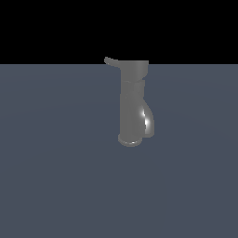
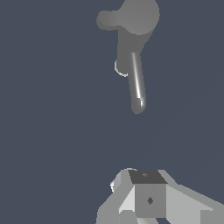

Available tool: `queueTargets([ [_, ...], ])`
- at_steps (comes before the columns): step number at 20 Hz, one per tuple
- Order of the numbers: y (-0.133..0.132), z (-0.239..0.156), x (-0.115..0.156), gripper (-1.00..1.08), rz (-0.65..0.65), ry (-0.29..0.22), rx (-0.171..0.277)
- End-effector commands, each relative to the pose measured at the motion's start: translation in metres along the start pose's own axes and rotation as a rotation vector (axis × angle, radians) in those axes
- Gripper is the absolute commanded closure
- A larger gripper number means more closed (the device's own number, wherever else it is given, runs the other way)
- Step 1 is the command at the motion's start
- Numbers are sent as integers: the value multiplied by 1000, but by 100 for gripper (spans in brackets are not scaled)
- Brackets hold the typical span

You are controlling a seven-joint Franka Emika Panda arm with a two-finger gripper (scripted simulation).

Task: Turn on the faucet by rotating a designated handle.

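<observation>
You see the gripper (image 2: 146, 192) only in the wrist view, at the frame's edge: a pale grey blocky body with a darker top face. One finger (image 2: 148, 199) shows as a single block, so you cannot tell whether the jaws stand wide or narrow. Nothing is held, and nothing touches it. It sits well apart from the faucet (image 2: 131, 39), with bare floor (image 2: 52, 131) between them (the exterior view shows no arm at all).

From above, you get the faucet's round wider cap, the column below it, and the shiny spout (image 2: 137, 83) running out as a bright streaked rod with a rounded end. The handle (image 2: 107, 19) is the short grey stub sticking out sideways from the cap.

In the exterior view the faucet (image 1: 131, 102) stands upright on the flat blue-grey floor (image 1: 56, 176), round base flange on the ground. The handle (image 1: 111, 62) juts from the cap toward the exterior view's left, slightly tilted up. The spout (image 1: 148, 121) curves down on the exterior view's right, close to the column, with a bright highlight.
</observation>
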State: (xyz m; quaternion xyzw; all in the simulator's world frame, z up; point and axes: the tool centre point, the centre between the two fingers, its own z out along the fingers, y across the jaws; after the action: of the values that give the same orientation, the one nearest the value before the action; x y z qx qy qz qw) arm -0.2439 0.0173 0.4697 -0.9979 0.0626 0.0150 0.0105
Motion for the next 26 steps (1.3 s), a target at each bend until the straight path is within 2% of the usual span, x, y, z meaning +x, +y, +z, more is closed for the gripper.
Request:
queueTargets([
  [1,-7,5,6,108,42,1,1],
  [15,-52,44,59,108,360,8,5],
  [26,-74,75,113,108,621,14,9],
])
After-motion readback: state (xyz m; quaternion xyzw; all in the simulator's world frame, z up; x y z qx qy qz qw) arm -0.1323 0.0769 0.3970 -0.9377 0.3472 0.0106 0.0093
